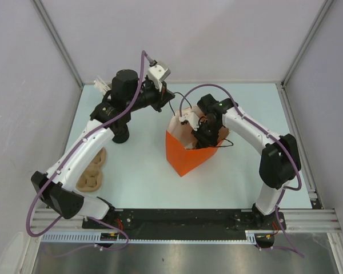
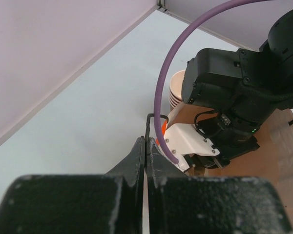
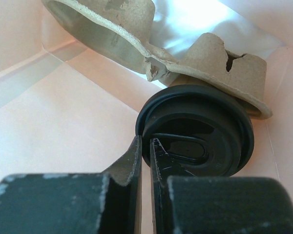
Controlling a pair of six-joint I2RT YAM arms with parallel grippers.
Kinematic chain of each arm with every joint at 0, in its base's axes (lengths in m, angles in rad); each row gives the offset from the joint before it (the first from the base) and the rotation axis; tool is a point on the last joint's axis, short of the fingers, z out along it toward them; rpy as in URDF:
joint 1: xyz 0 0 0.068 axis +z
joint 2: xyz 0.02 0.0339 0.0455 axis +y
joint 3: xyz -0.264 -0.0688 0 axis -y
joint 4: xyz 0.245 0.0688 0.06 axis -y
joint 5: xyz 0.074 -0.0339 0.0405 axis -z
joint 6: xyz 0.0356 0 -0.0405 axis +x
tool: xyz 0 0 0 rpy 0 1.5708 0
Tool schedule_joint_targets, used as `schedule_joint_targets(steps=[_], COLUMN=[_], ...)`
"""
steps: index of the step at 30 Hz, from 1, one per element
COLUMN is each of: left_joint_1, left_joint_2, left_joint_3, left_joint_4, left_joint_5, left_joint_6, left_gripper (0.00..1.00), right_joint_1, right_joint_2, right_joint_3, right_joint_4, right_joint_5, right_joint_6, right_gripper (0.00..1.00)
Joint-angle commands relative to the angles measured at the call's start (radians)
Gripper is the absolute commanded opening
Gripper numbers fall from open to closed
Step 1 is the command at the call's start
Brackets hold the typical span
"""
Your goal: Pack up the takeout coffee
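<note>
The takeout coffee shows in the right wrist view only as its round black lid [image 3: 195, 129]; the tan cup below is hidden. It sits in a pulp cup carrier [image 3: 136, 34] inside the orange paper bag [image 1: 186, 154], whose pale inner walls [image 3: 63, 122] surround it. My right gripper [image 3: 145, 141] reaches down into the bag [image 1: 201, 136] and is shut on the lid's left rim. My left gripper [image 2: 145, 141] is shut on the bag's thin black handle [image 2: 149, 124] at the bag's upper left edge [image 1: 174, 114].
A stack of lidless tan cups [image 2: 177, 87] stands behind the bag. Pulp carriers [image 1: 91, 171] lie at the left under the left arm. A dark stack [image 1: 120, 135] stands beside that arm. Grey walls enclose the table.
</note>
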Motion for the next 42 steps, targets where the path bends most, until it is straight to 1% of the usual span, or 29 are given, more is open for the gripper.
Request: schedule_joint_targets(steps=[1, 12, 17, 18, 20, 21, 22, 23, 25, 26, 29, 38, 42], left_joint_1=[0.028, 0.036, 0.037, 0.037, 0.037, 0.037, 0.037, 0.037, 0.037, 0.037, 0.037, 0.037, 0.039], left_joint_2=[-0.078, -0.072, -0.074, -0.075, -0.075, -0.074, -0.072, -0.072, -0.071, -0.071, -0.068, -0.066, -0.064], left_joint_3=[0.012, 0.003, 0.001, 0.000, -0.002, -0.002, -0.004, -0.004, -0.005, -0.005, -0.005, -0.016, -0.019], left_joint_4=[0.101, 0.116, 0.111, 0.114, 0.113, 0.114, 0.114, 0.114, 0.114, 0.114, 0.116, 0.116, 0.108], left_joint_5=[0.023, 0.034, 0.031, 0.031, 0.032, 0.032, 0.031, 0.034, 0.034, 0.037, 0.037, 0.032, 0.023], left_joint_6=[-0.003, -0.016, -0.016, -0.016, -0.016, -0.016, -0.014, -0.017, -0.016, -0.016, -0.016, -0.008, 0.001], left_gripper=[0.00, 0.00, 0.00, 0.00, 0.00, 0.00, 0.00, 0.00, 0.00, 0.00, 0.00, 0.00, 0.00], right_joint_1=[-0.022, -0.025, -0.027, -0.027, -0.030, -0.031, -0.030, -0.031, -0.033, -0.033, -0.033, -0.019, -0.019], right_joint_2=[0.052, 0.094, 0.075, 0.069, 0.061, 0.051, 0.046, 0.042, 0.026, 0.022, 0.006, -0.028, -0.032], right_joint_3=[-0.001, -0.006, 0.032, 0.042, 0.069, 0.088, 0.095, 0.104, 0.127, 0.135, 0.170, 0.256, 0.285], right_joint_4=[0.006, -0.005, -0.014, -0.016, -0.028, -0.037, -0.039, -0.043, -0.046, -0.048, -0.057, -0.091, -0.098], right_joint_5=[0.026, 0.046, 0.037, 0.039, 0.039, 0.039, 0.039, 0.040, 0.042, 0.039, 0.034, 0.005, -0.012], right_joint_6=[0.025, 0.021, 0.025, 0.027, 0.031, 0.030, 0.030, 0.030, 0.033, 0.034, 0.036, 0.031, 0.028], right_gripper=[0.00, 0.00, 0.01, 0.10, 0.19, 0.26, 0.29, 0.34, 0.39, 0.43, 0.51, 0.61, 0.64])
